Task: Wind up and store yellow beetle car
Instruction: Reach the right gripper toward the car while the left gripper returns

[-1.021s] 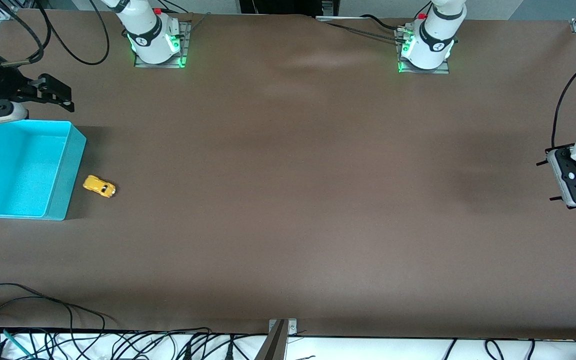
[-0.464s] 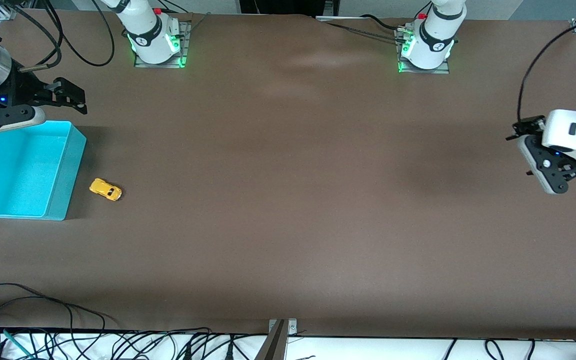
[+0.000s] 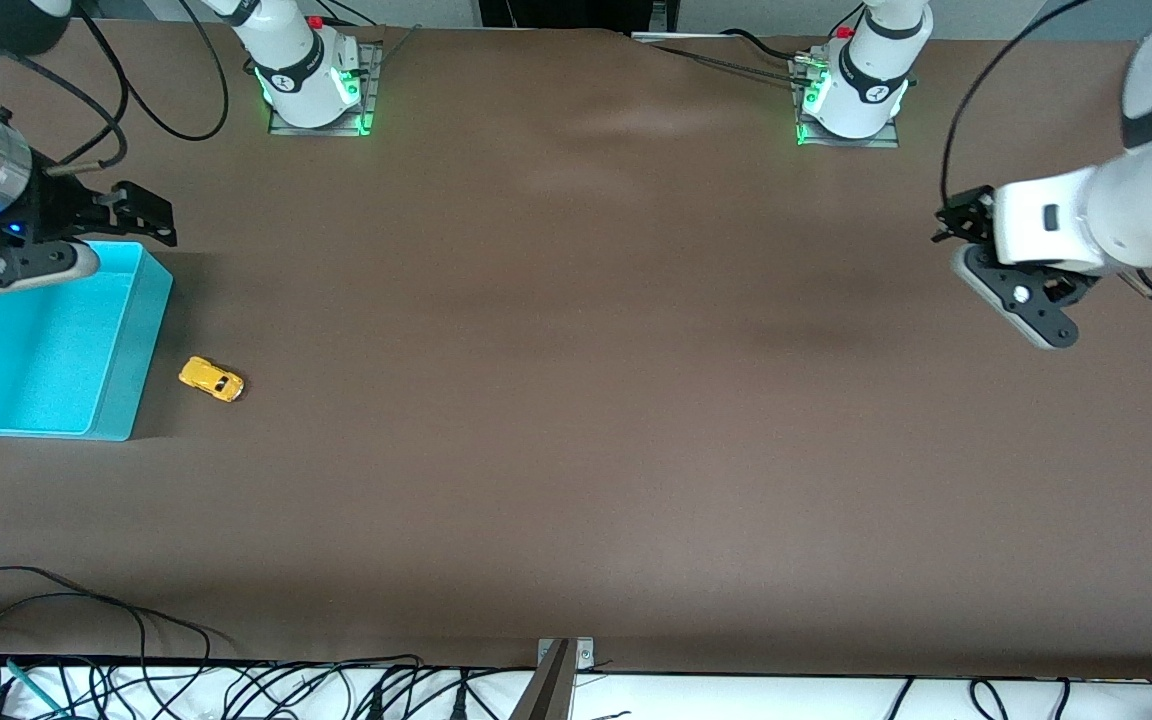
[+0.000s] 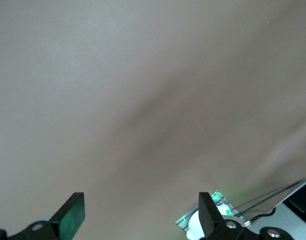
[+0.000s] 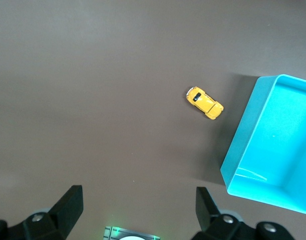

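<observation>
Small yellow beetle car (image 3: 211,379) down on the brown table (image 3: 576,400), on its wheels, just beside the turquoise bin (image 3: 141,340) but not touching it, a little gap between the two. Placed at the right arm's end of the table, beside the bin's long wall, toward the left arm's end from it. Seen too in the right wrist view, yellow beetle car (image 5: 205,102) near the bin's (image 5: 243,145) corner, dark windows on top. Nothing inside the bin, only its blue floor and walls. Right gripper (image 3: 158,212) up in the air over the bin's corner that lies farthest from the front camera, fingers spread wide, nothing between them. Same seen from the right wrist view, two black fingers (image 5: 70,202) far apart with bare table and a bit of an arm base with green lights between. Not touching the car, well apart from it. Left gripper (image 3: 956,215) up in the air over bare table at the left arm's end, well apart from the car and the bin. Fingers wide open there too, holding nothing; in the left wrist view two dark fingers (image 4: 72,215) far apart with only brown table between, and a bit of an arm base with a green light (image 4: 213,212) showing near one fingertip. Black cables (image 3: 86,620) lying along the table edge nearest the front camera.
</observation>
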You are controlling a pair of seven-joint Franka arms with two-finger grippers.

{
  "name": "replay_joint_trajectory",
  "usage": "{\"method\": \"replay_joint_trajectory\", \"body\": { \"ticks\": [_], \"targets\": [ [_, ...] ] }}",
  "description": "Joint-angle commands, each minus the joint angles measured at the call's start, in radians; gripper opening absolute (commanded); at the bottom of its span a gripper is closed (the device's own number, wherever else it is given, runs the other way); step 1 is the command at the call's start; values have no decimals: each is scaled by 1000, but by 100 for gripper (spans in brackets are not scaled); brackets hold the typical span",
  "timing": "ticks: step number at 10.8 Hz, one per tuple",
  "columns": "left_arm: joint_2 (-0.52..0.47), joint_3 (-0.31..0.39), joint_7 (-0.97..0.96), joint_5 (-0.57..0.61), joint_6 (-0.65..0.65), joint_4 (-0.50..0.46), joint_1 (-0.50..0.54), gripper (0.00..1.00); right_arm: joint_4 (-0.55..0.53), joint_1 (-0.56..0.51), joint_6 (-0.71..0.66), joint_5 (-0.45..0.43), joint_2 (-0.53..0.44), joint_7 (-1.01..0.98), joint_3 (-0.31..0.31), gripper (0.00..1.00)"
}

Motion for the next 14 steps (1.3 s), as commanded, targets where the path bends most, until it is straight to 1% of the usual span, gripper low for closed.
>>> {"method": "replay_joint_trajectory", "body": {
  "ticks": [1,3,4,5,6,7,8,9,10,12,14],
  "targets": [
    [-105,163,-46,-88,5,-61,-125,100,12,-6,4,-15,29,-38,0,100],
    [-118,395,-47,-87,33,-80,-306,100,18,-6,16,-28,48,-36,0,100],
    [-141,435,-52,-85,94,-119,-319,100,18,-5,16,-36,62,-42,-1,100],
    [-196,448,-53,-82,225,-208,-314,100,12,-8,26,-36,65,-44,0,100],
    [-234,466,-53,-84,329,-275,-305,100,-27,-21,80,-35,68,-61,0,100],
    [-241,466,-52,-84,379,-290,-287,100,-63,-26,140,-32,69,-124,0,100],
    [-265,466,-62,-82,380,-293,-282,100,-99,-37,195,-29,69,-221,2,100],
    [-284,460,-145,-81,376,-314,-273,100,-135,-49,250,-27,68,-266,2,100],
    [-300,459,-273,-81,358,-330,-268,100,-174,-60,292,-22,66,-313,3,100],
    [-302,459,-311,-82,340,-333,-262,100,-231,-89,351,-22,66,-472,3,100],
    [-296,463,-313,-82,294,-322,-262,100,-274,-127,424,-24,91,-649,3,100]
  ]
}}
